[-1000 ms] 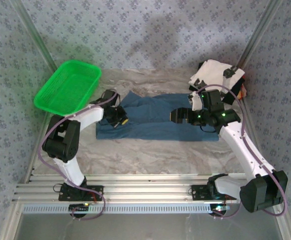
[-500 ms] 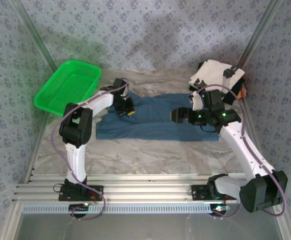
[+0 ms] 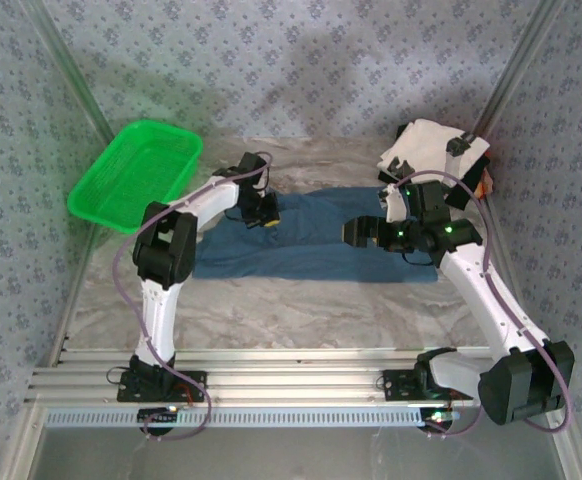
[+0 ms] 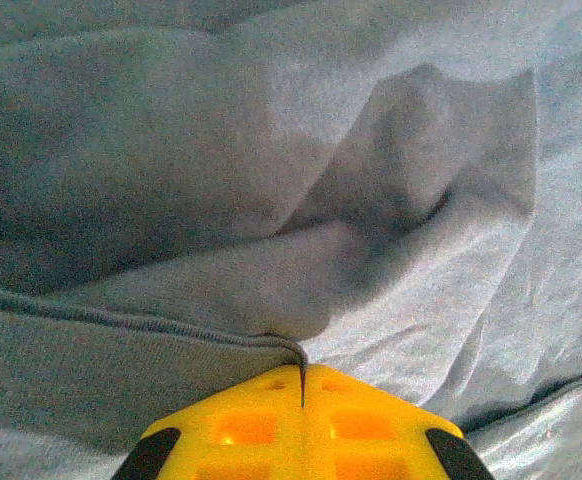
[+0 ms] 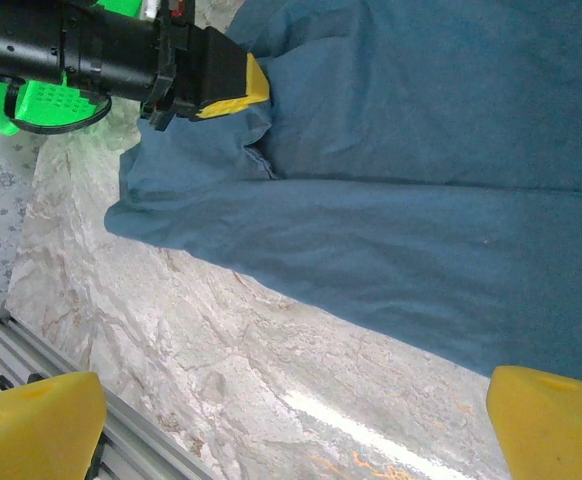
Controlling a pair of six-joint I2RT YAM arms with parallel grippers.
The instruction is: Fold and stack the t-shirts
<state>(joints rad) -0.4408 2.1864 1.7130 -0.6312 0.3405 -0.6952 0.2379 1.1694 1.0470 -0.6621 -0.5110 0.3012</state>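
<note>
One blue t-shirt (image 3: 311, 257) on marbled tabletop (image 3: 301, 312); floral-patterned walls (image 3: 301, 70).

Shirt: I see the dusty-blue t-shirt (image 5: 401, 200) spread flat on the marbled table (image 5: 221, 370).
Left gripper (image 5: 243, 92): yellow fingers pressed together, pinching the shirt's bunched upper-left edge.
Right gripper (image 5: 291, 425): my yellow fingertips stand wide apart above the table, holding nothing.
Basket (image 5: 56, 100): green mesh, behind the left gripper.
</note>
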